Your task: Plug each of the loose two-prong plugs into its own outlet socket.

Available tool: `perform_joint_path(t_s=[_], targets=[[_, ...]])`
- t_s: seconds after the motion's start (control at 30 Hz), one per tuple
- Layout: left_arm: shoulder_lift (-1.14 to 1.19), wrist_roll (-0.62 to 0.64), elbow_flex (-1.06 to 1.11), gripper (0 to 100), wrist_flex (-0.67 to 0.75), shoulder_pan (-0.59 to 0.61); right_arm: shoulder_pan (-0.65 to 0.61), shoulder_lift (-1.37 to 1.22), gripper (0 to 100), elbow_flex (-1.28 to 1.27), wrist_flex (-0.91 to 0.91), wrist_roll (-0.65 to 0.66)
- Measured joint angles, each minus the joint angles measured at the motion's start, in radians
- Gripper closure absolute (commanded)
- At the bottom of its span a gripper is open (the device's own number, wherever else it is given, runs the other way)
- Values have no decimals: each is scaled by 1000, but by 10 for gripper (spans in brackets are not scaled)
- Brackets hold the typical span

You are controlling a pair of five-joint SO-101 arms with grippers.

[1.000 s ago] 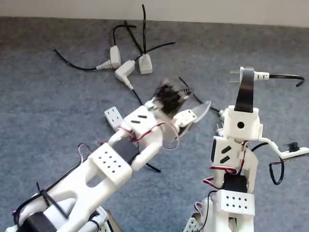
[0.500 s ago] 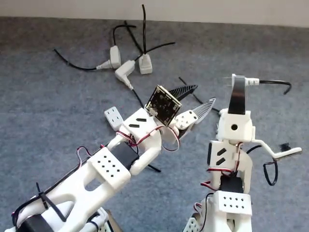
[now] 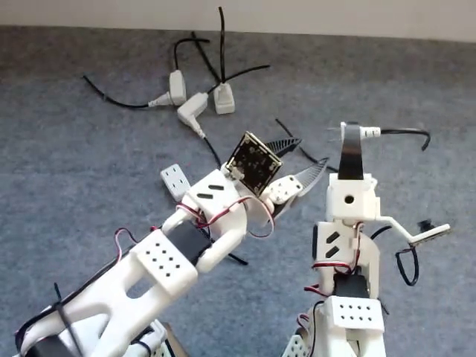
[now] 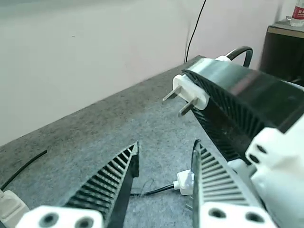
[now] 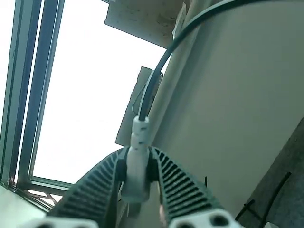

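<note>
Leftward has come the right claw [image 3: 348, 135] over the last second, carrying its two-prong plug [image 3: 366, 132] from farther out to a spot just beside the left claw's [image 3: 311, 150] tips. The right claw is clamped on the plug's white body [image 5: 140, 128], holding it high off the grey surface [image 3: 89, 186]. The prongs stick out sideways past the claw towards the left claw, and the black cord [image 3: 405, 134] trails off the opposite way.

The left claw [image 4: 164, 175] stands spread, with nothing between its fingers. The held plug [image 4: 190, 90] hangs above and ahead of its tips. Below the gap, a small white plug [image 4: 184, 181] lies on the surface. An outlet socket [image 3: 175, 181] lies behind the left claw, beside its arm. Well beyond both claws lie three white cord ends [image 3: 195, 100] with black leads.
</note>
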State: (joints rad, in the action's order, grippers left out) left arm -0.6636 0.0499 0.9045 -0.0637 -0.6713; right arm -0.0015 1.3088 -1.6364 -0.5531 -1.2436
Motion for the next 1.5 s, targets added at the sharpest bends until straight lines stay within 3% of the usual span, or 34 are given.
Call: perform_joint_path(t_s=[0.27,0.53,0.8,0.97,1.27,1.5], targets=[[-112,-2,0,807,-127,15,-46,0,991,-2,34,238],[-112,-2,14,807,-133,92,-173,0,991,3,161,578],[-123,-2,14,807,-133,92,-198,167,991,14,172,657],[-129,-2,14,806,-166,92,-209,270,991,14,172,809],[-127,-3,14,806,-233,26,-210,288,991,14,180,842],[-127,-8,15,806,-232,57,-224,290,991,66,411,769]])
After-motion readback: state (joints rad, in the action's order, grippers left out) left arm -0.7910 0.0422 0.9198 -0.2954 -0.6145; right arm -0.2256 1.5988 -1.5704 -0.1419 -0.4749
